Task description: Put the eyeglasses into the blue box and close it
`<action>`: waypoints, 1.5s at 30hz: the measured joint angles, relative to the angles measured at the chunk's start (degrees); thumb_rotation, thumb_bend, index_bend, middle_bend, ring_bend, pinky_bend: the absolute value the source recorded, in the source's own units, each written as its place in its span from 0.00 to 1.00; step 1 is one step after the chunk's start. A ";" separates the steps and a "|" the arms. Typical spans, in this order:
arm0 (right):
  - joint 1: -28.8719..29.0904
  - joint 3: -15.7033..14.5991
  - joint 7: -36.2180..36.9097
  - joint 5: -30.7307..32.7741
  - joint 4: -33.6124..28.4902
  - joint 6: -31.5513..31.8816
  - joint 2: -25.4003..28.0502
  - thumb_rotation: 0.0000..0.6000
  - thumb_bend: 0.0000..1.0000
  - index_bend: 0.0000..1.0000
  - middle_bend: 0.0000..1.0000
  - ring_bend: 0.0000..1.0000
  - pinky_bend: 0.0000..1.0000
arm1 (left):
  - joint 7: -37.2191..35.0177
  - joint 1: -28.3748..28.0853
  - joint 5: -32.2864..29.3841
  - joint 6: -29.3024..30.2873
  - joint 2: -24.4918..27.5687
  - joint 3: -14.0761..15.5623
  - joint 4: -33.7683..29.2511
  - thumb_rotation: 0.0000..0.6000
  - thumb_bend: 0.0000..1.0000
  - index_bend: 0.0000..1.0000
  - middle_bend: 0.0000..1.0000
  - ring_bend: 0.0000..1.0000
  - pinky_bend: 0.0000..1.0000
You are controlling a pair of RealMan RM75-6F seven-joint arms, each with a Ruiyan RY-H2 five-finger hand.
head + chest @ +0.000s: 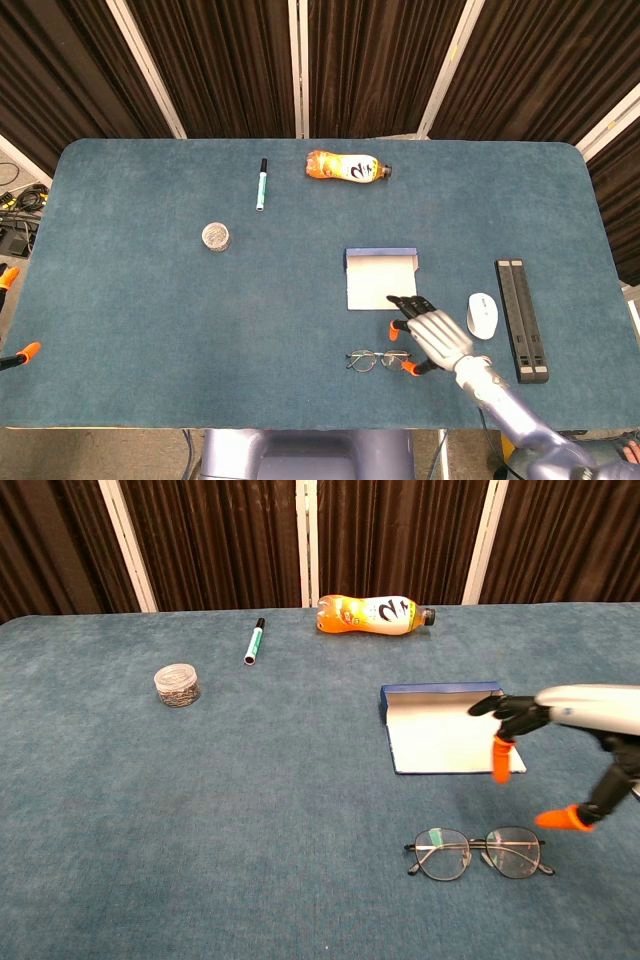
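We're in the reach phase. Right hand point(428, 332) hovers with fingers spread and nothing in them, above the table point(150, 300) just right of the eyeglasses point(379, 360) and at the near-right corner of the blue box point(381, 279). Left hand is only orange tips at the left edge of the head view, so we can't tell how it's posed.

Eyeglasses lie flat on the felt, lenses side by side, near the front edge, just in front of the box and apart from it. In the chest view they point(479, 852) look to be resting with temples folded under or behind; we can't tell which. Blue box point(447, 730) is open, lid flap lying flat toward us, blue wall at the far side.

How we'd do the pick, as a judgement:
- Come down over the bridge or one lens rim, not the temples. Thin wire frame, little height off the felt.
- Pinch thumb against a finger across the rim; the felt should give enough to get under.
- Light force. The frame looks bendable and the lenses can smear.
- Lift straight up before translating, or the frame drags and rotates.

Risks: fingertips push the frame toward the table edge; the hand clips the flap on the way.

Mouse point(482, 315), power strip point(522, 320), bottle point(346, 166), pen point(261, 184) and small jar point(216, 236) are off the path.
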 measured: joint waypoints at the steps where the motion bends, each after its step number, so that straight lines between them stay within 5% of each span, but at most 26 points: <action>1: 0.84 0.29 -1.39 2.03 0.06 -0.57 -0.82 1.00 0.19 0.46 0.00 0.00 0.00 | 0.02 -0.08 -0.14 -0.20 -0.04 -0.02 0.09 1.00 0.00 0.00 0.00 0.00 0.00; 13: 7.03 -0.83 -15.83 16.27 0.55 0.38 -8.72 1.00 0.20 0.48 0.00 0.00 0.00 | -0.31 -0.28 -0.32 -0.52 0.11 0.02 0.10 1.00 0.00 0.00 0.00 0.00 0.00; 45: 10.34 -5.51 -20.80 19.97 4.47 4.60 -12.90 1.00 0.28 0.53 0.00 0.00 0.00 | 0.19 -0.73 -1.07 -1.44 -0.01 0.12 0.20 1.00 0.00 0.00 0.00 0.00 0.00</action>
